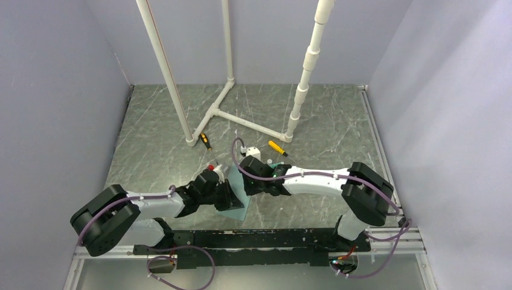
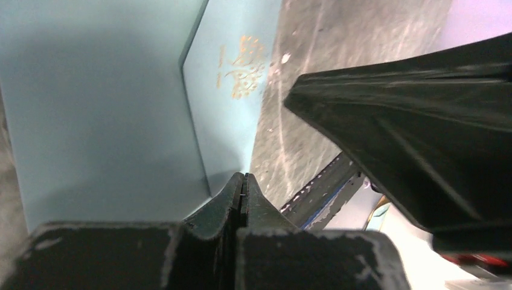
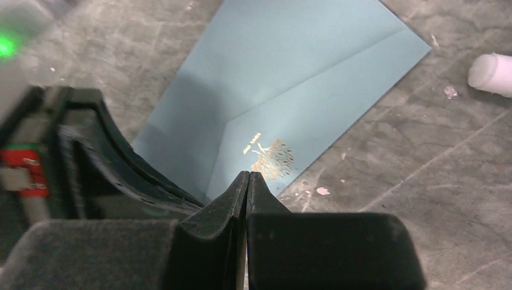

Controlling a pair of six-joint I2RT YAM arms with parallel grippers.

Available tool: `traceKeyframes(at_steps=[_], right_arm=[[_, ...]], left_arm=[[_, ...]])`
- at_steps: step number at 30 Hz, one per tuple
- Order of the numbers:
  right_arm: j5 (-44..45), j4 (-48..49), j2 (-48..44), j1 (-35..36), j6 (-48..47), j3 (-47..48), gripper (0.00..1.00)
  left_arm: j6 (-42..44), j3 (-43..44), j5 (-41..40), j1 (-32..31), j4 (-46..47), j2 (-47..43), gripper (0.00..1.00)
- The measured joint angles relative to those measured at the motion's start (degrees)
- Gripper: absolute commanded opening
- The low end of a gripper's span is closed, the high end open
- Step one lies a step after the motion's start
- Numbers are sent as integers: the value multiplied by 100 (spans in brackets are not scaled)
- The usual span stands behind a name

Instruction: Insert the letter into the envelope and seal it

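At the desk's left side, the left arm reaches in toward the middle. The left fingers are shut tip against tip, with nothing between them. Their tips sit at the near edge of the envelope; whether they touch the paper cannot be told. Behind that arm, an orange-and-black screwdriver lies beside a foot of the white pipe frame.

At the middle, the envelope lies flat on the desk, between the two arms and partly under them. Its triangular flap is folded down against the body and carries a gold emblem close to the long edge.

Over the envelope's right part, the right fingers are also closed on nothing, pad pressed to pad. Their tips point down just beside the emblem, and contact with the flap cannot be judged. The two pairs of fingers are close together, each showing in the other's wrist view.

Just behind the right wrist lies a yellow screwdriver, near another foot of the frame. The right arm stretches away to its base at the desk's right.
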Motion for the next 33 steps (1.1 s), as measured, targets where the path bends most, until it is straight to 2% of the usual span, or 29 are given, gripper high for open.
traceKeyframes(at_steps=[6,13,24,33], right_arm=[[0,-7,223,105,-170,306,6],[55,-94,942,391,-459,599,6],[428,-284,1285,498,-487,1021,5],[643,-291,1425,474,-470,1176,4]], left_arm=[[-437,-122,-431,-341,-98,9,2],[-920,-542,-892,-420,-107,-588,2],[-1202,-433,-997,-551,195,-175,2],[-1545,-476,-1211,-678,138,-264,2]])
